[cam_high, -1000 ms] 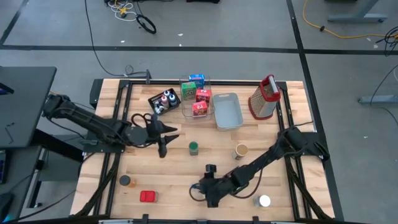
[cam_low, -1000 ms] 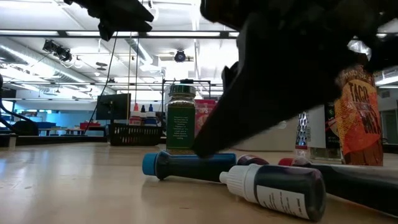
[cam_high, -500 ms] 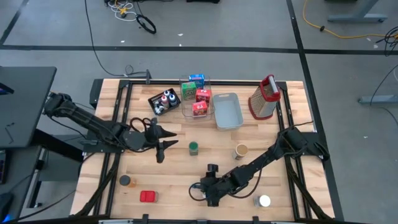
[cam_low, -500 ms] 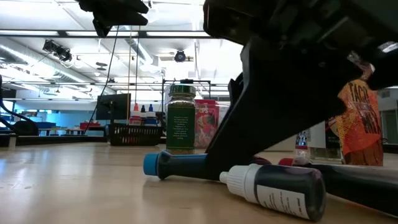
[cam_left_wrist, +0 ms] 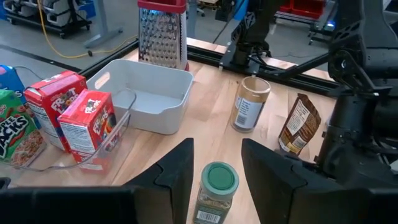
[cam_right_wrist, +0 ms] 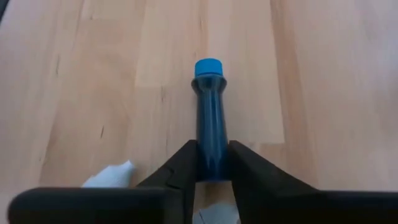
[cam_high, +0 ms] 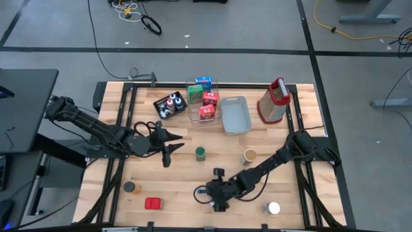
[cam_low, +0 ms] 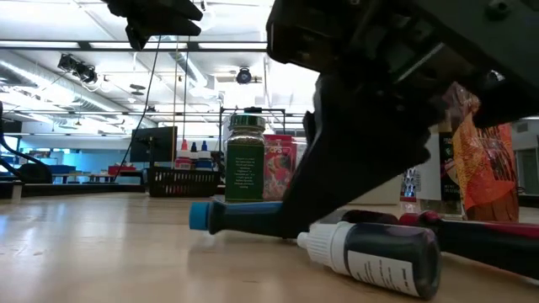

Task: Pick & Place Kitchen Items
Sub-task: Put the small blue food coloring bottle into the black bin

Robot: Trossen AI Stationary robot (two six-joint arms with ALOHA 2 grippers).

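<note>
Pinching the blue-capped bottle [cam_right_wrist: 209, 118] lying flat, right pincer [cam_right_wrist: 210, 163] grips both sides.

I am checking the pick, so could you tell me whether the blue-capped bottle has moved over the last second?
Yes, slightly: in the low view, the blue-capped bottle slid left relative to the green-lidded jar, between the right gripper fingers.

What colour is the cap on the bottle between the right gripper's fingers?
Blue. The bottle's cap shows best in the right wrist view, ahead of the right gripper.

Right tool [cam_right_wrist: 211, 163] clamped, left [cam_left_wrist: 216, 163] agape
</note>
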